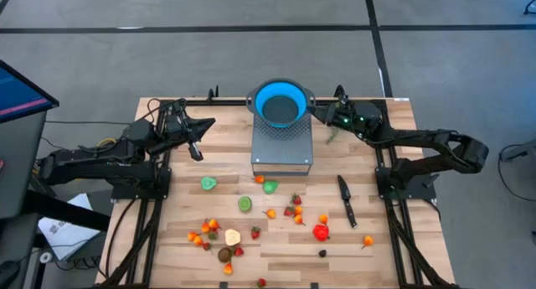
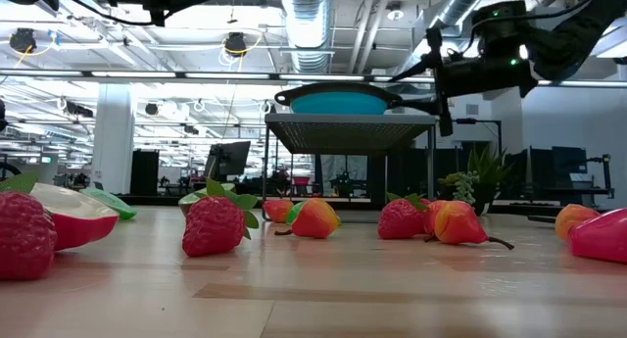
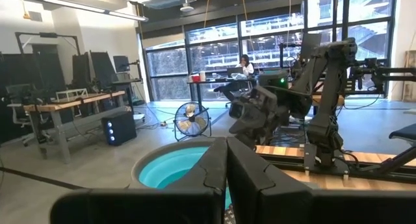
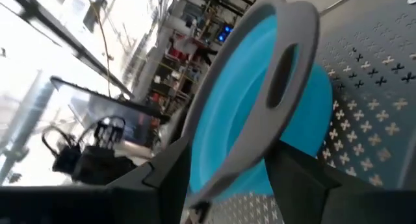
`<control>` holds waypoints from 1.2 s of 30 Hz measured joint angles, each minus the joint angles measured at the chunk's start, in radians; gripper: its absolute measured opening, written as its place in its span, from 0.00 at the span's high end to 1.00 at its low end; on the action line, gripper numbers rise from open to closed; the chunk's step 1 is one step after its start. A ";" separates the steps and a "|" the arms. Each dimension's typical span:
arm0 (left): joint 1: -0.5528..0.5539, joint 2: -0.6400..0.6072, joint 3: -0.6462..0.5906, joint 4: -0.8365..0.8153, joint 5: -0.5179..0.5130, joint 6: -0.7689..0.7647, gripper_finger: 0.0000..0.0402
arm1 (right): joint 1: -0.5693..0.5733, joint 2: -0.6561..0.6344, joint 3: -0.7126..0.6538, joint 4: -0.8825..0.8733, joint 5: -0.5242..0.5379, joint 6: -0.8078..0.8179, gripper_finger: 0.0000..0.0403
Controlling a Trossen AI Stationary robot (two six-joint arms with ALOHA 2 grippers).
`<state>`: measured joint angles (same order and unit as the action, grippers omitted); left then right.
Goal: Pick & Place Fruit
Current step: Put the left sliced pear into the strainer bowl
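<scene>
The blue bowl (image 1: pixel 279 103) with a grey rim sits on a grey perforated stand (image 1: pixel 283 151) at the table's far middle. Small toy fruit (image 1: pixel 244 204) lies scattered over the near half of the table; strawberries (image 2: pixel 214 225) and orange pieces rest on the wood. My right gripper (image 1: pixel 321 113) is open and level at the bowl's right handle (image 4: pixel 283 74), and the rim shows in the gap between its fingers. My left gripper (image 1: pixel 198 153) is shut and empty, in the air left of the stand, facing the bowl (image 3: pixel 162 172). My right gripper has its two fingers (image 4: pixel 170 178) standing on either side of the bowl's grey rim (image 4: pixel 224 175), just below the handle, coming level from the table's right. I cannot tell whether either finger touches the rim. The bowl stays seated on the stand.
A black knife (image 1: pixel 345 201) lies right of the fruit. A spiky green-leaved piece (image 1: pixel 332 136) lies right of the stand. Little bare wood is left between the stand and the nearest fruit. A monitor (image 1: pixel 17 96) stands beyond the table's left edge.
</scene>
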<state>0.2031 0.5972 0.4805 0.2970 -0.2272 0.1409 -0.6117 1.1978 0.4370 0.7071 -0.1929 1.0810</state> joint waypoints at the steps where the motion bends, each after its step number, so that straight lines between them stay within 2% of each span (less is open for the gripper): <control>1: 0.000 0.000 0.000 0.000 0.000 0.000 1.00 | 0.000 -0.025 0.000 -0.043 -0.001 -0.023 0.56; 8: 0.000 0.000 0.000 0.000 0.000 -0.017 1.00 | 0.014 -0.241 0.000 -0.395 0.004 -0.146 0.65; 14: 0.000 0.000 0.000 0.000 0.000 -0.017 1.00 | 0.080 -0.411 0.000 -0.559 0.003 -0.180 0.70; 19: 0.000 0.000 0.000 0.000 0.000 -0.018 1.00 | 0.154 -0.502 0.000 -0.665 0.002 -0.229 0.71; 27: 0.000 0.000 0.000 -0.001 0.000 -0.018 1.00 | 0.237 -0.530 0.000 -0.703 0.001 -0.330 0.71; 32: -0.001 0.000 0.000 -0.002 0.001 -0.025 1.00 | 0.252 -0.491 0.000 -0.700 0.007 -0.332 0.71; 34: -0.001 0.000 0.000 -0.003 0.025 -0.077 1.00 | 0.253 -0.468 0.000 -0.701 0.006 -0.332 0.71; 36: -0.002 0.000 0.000 -0.003 0.092 -0.144 1.00 | 0.260 -0.441 0.000 -0.702 0.003 -0.332 0.71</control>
<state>0.2013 0.5972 0.4805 0.2939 -0.1352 -0.0029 -0.3512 0.7568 0.4374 0.0054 -0.1902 0.7494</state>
